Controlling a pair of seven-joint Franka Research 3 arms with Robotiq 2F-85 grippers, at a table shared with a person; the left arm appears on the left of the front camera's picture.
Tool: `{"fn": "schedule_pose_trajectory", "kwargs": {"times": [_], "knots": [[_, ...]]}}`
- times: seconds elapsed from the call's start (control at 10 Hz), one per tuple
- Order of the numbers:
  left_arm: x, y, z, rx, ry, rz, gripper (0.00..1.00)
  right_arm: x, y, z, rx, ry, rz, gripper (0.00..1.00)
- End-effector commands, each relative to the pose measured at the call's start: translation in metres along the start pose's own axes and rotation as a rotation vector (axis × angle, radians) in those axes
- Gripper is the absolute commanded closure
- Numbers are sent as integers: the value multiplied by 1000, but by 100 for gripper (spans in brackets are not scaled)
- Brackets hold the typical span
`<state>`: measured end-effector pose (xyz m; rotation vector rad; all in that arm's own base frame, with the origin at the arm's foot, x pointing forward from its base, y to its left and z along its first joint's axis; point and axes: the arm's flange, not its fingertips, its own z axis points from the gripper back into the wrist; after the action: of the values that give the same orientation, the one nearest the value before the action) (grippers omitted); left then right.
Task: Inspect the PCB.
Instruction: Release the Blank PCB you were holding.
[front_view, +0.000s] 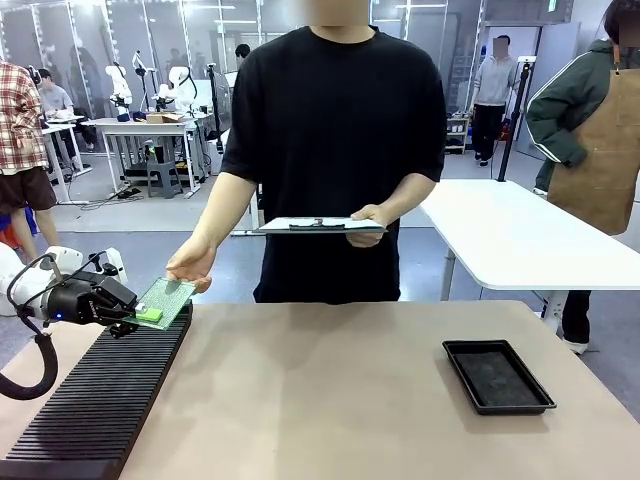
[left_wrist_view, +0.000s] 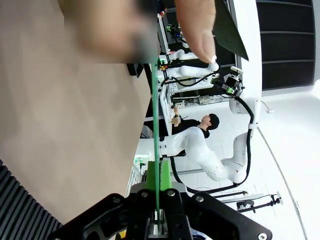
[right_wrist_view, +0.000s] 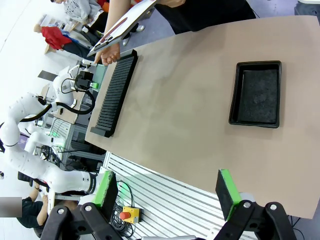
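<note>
The PCB (front_view: 167, 297) is a thin, pale green speckled board held tilted above the far end of a black ribbed rack (front_view: 95, 400). My left gripper (front_view: 140, 318) is shut on its near edge. The person's hand (front_view: 190, 265) grips its far edge. In the left wrist view the PCB (left_wrist_view: 156, 125) shows edge-on as a thin green line rising from my left gripper (left_wrist_view: 158, 222), with the person's thumb (left_wrist_view: 197, 27) at its top. My right gripper (right_wrist_view: 165, 179) hangs open and empty, high above the table's near edge.
The person's other hand holds a clipboard (front_view: 320, 225) with white paper at waist height. A shallow black tray (front_view: 497, 375) lies on the table's right side. The brown tabletop (front_view: 320, 400) lies bare between rack and tray. A white table (front_view: 520, 235) stands behind.
</note>
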<state>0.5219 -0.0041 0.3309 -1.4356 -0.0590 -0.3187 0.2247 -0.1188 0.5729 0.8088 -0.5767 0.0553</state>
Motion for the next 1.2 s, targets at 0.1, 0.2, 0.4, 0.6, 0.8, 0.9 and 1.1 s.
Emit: {"fn": "schedule_pose_trajectory", "kwargs": {"times": [0.1,0.2,0.4,0.6,0.8,0.9,1.1], "knots": [[-1,-1,-1,2,11,1,100,-2,0,-2,5,0,12,0],[-1,-1,-1,2,11,1,100,-2,0,-2,5,0,12,0],[-1,-1,-1,2,11,1,100,-2,0,-2,5,0,12,0],[-1,-1,-1,2,11,1,100,-2,0,-2,5,0,12,0],[-1,-1,-1,2,11,1,100,-2,0,-2,5,0,12,0],[-1,-1,-1,2,11,1,100,-2,0,-2,5,0,12,0],[-1,-1,-1,2,11,1,100,-2,0,-2,5,0,12,0]]}}
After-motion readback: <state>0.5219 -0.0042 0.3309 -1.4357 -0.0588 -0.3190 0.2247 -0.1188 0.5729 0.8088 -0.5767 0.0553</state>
